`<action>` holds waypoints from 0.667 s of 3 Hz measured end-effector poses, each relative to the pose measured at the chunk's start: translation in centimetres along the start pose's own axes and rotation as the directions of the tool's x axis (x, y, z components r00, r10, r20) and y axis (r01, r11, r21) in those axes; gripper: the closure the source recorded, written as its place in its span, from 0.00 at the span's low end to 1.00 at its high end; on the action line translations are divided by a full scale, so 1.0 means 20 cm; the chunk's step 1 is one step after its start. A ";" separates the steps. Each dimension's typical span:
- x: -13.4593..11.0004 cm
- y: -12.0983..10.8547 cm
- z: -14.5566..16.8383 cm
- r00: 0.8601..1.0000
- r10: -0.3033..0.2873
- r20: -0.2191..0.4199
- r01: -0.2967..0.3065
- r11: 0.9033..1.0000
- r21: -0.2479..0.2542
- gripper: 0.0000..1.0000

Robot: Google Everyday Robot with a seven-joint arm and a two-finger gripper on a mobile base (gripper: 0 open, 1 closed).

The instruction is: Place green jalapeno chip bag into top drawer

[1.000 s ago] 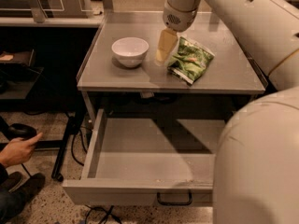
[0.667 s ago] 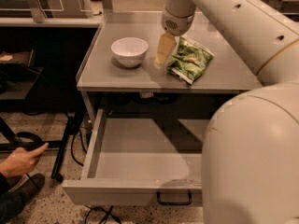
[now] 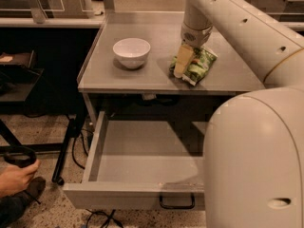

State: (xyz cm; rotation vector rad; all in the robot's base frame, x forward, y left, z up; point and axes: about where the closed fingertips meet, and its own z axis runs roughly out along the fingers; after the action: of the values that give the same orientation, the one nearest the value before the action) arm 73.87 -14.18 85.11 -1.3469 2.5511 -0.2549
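The green jalapeno chip bag (image 3: 199,64) lies flat on the grey tabletop (image 3: 156,56), right of centre near the front edge. My gripper (image 3: 184,66) reaches down from above and stands over the bag's left part, one pale finger (image 3: 183,61) touching or just over the bag's edge. The top drawer (image 3: 142,170) is pulled wide open below the tabletop, its inside empty, its dark curved handle (image 3: 176,204) at the front panel. My arm's large white body covers the drawer's right part.
A white bowl (image 3: 131,52) stands on the tabletop left of the bag. A person's hand (image 3: 16,177) holding a dark object is at the lower left on the floor. Dark shelving and table legs stand at the left.
The gripper has moved down and over the bag's left part. The arm has shifted a little, with its body covering more of the right. The person's hand has moved lower left.
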 end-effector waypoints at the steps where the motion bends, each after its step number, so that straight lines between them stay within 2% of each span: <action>1: 0.00 0.00 0.01 1.000 0.001 -0.002 -0.001 1.000 0.000 0.00; 2: 0.00 0.00 0.01 1.000 0.001 -0.002 -0.001 1.000 0.000 0.20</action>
State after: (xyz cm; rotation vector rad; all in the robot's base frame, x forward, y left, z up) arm 73.90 -14.28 84.97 -1.3460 2.5533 -0.2558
